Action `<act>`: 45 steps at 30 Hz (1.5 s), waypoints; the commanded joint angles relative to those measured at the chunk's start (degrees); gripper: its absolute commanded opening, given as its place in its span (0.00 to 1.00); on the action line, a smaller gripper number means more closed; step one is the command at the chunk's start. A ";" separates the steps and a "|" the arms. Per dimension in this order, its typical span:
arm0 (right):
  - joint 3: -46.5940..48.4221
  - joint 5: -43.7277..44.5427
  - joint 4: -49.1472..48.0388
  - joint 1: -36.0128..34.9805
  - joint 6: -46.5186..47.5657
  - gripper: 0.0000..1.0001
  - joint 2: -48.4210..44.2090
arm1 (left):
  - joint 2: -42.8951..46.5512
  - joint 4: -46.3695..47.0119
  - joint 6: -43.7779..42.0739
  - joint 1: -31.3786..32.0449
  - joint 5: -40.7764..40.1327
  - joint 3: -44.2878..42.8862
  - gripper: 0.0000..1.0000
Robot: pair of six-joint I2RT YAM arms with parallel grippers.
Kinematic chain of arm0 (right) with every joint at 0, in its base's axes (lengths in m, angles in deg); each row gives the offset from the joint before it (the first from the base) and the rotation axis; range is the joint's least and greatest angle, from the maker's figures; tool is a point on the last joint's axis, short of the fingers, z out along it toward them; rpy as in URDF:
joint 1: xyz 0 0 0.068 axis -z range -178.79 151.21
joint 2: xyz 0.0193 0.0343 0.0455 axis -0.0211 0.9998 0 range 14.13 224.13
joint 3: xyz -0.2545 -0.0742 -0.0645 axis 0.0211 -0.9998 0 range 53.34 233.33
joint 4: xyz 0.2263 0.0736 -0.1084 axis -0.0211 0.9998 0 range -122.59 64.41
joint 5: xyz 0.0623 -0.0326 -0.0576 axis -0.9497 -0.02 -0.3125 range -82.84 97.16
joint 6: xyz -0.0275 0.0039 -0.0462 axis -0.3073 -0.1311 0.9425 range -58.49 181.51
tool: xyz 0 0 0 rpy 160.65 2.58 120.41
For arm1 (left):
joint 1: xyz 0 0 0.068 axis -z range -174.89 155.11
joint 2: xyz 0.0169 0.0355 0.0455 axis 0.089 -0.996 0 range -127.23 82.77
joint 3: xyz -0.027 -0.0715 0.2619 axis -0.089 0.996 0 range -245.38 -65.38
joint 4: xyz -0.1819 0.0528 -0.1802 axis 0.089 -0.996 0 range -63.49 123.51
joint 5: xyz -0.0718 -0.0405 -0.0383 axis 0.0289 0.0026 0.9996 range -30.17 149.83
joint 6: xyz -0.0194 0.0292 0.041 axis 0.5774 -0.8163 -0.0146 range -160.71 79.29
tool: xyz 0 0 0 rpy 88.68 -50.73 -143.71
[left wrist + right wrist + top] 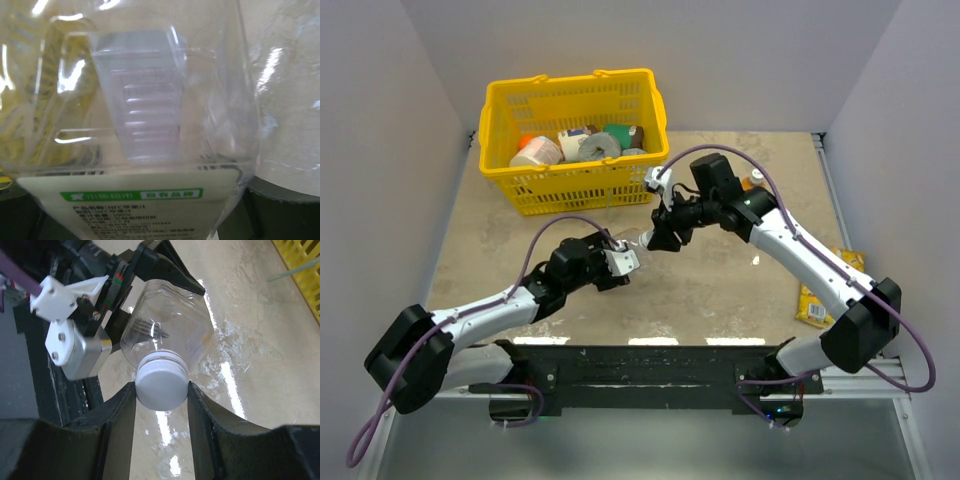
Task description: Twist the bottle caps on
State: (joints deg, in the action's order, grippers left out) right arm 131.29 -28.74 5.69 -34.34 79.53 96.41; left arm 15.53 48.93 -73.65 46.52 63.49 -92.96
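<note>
**One cap on the neck and being turned, the second bottle barely in view**

The table carries a yellow basket of groceries at its far edge, left of centre. My two arms meet over the middle of the table, just in front of it.

The left gripper is clamped around the body of the clear bottle, holding it off the table and tipped toward the other arm. The right gripper stands narrow, its two fingers pressed on either side of the white cap. That cap sits squarely on the bottle's neck.

I judge this to be the tightening step on the first bottle. I cannot tell whether the threads are fully home, since no gap or seam under the cap reads clearly.

A yellow snack packet lies at the right edge, partly under the right arm.

An orange speck shows behind the right arm, toward the far right corner. It looks to be the other bottle, partly hidden. A second white cap shows on it. The left wrist view is filled by blurred clear plastic and a label.
</note>
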 commanded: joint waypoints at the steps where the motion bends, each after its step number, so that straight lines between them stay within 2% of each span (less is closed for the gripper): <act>1: 0.36 -2.77 -4.18 -0.40 -15.37 0.10 3.93 | 0.53 12.87 -5.63 1.22 -12.08 -5.03 0.00; 4: 1.23 -3.04 -5.67 0.39 -21.61 0.09 6.05 | 0.53 12.79 -6.95 1.57 -15.16 -5.82 0.00; 6: 1.67 1.35 -6.11 0.74 -25.55 0.09 6.66 | 0.53 11.75 -5.99 1.66 -16.05 -6.79 0.00; 10: 1.68 5.40 -7.60 1.10 -31.02 0.09 6.75 | 1.41 5.79 -1.34 1.66 -14.14 -10.64 0.00; 13: 1.06 4.53 -10.06 2.24 -37.08 0.09 7.63 | 1.68 2.17 3.32 1.66 -12.63 -13.64 0.00; 16: 1.50 1.54 -11.56 3.38 -39.38 0.08 9.12 | 1.33 2.50 2.81 2.27 -14.54 -14.26 0.00; 18: 1.41 -1.79 -12.44 4.96 -40.86 0.08 10.70 | 1.33 4.69 -2.71 2.97 -16.22 -13.13 0.00; 23: 0.89 -6.45 -13.58 8.38 -42.98 0.05 12.90 | 1.06 17.08 -17.28 4.56 -22.20 -7.68 0.00; 29: 0.36 -10.24 -17.01 11.46 -46.41 0.04 15.01 | -1.05 25.00 -28.20 5.44 -24.49 -5.04 0.00; 35: -0.17 -11.29 -18.76 12.26 -48.08 0.04 15.45 | -2.54 29.05 -34.80 5.44 -26.51 -3.28 0.00; 39: -1.40 -14.28 -22.01 12.87 -50.97 0.01 15.80 | -2.63 32.65 -35.61 5.44 -27.30 -1.52 0.00; 43: -2.54 -20.68 -28.07 13.14 -54.49 0.11 17.03 | -2.37 33.09 -34.11 5.44 -28.53 -1.08 0.00; 45: -2.46 -22.01 -30.72 13.23 -55.20 0.33 17.21 | -2.54 31.53 -32.54 4.83 -29.41 -1.78 0.00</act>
State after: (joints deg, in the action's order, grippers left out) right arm 129.91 -48.33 -17.76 -20.75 28.39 111.43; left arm 11.90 68.60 -107.36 49.88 30.77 -92.72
